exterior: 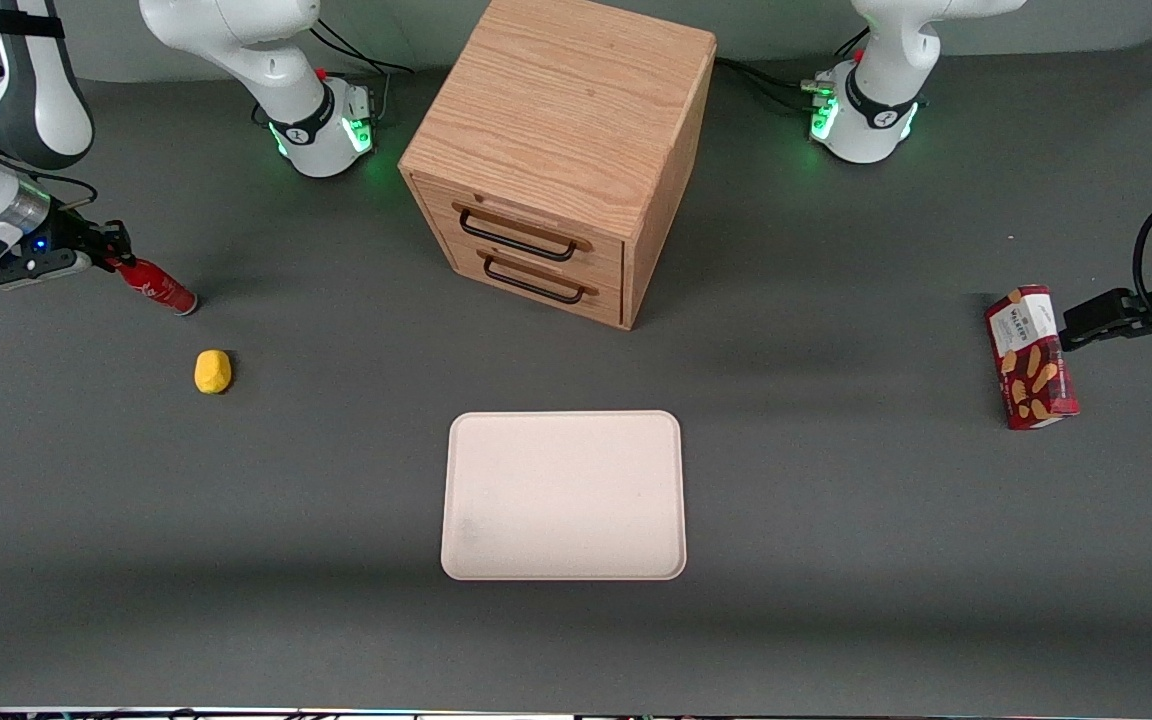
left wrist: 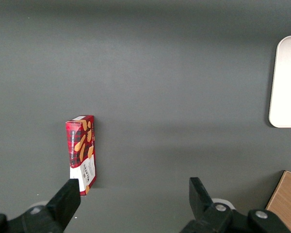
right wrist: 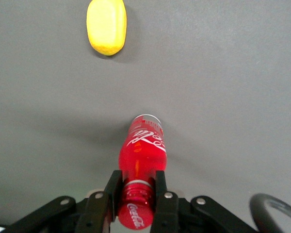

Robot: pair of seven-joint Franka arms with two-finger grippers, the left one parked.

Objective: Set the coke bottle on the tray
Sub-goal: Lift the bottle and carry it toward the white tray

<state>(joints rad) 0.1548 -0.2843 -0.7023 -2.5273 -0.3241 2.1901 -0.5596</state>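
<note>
The coke bottle (exterior: 158,288) is small, slim and red with white script. It stands upright at the working arm's end of the table, its base low at the dark table surface. My right gripper (exterior: 116,262) is shut on its neck and cap. In the right wrist view the fingers (right wrist: 161,187) clamp the cap end of the bottle (right wrist: 142,153) on both sides, with the gripper (right wrist: 137,180) around it. The pale cream-pink tray (exterior: 563,495) lies empty near the table's middle, nearer to the front camera than the bottle. Its edge shows in the left wrist view (left wrist: 286,82).
A small yellow lump (exterior: 212,371) lies close to the bottle, nearer the front camera; it also shows in the right wrist view (right wrist: 106,26). A wooden two-drawer cabinet (exterior: 556,150) stands farther back than the tray. A red snack box (exterior: 1031,357) lies toward the parked arm's end.
</note>
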